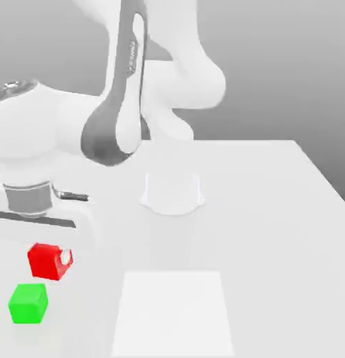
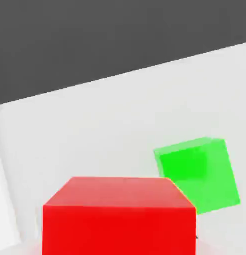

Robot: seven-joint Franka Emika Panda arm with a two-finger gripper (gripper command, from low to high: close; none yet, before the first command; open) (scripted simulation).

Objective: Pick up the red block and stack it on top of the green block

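Red block [image 1: 47, 261] sits between the jaws of the gripper [image 1: 51, 260], pinched, just above & beside green block [image 1: 28, 303] on the white tabletop [image 1: 273, 210], near exterior view's left edge. Blocks apart, not stacked.

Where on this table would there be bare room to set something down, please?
The table is bare across the exterior view's right, from the arm's round base out to the far edge. It is crowded at the exterior view's lower left, where the red block sits at the gripper, with the green block close beside it.
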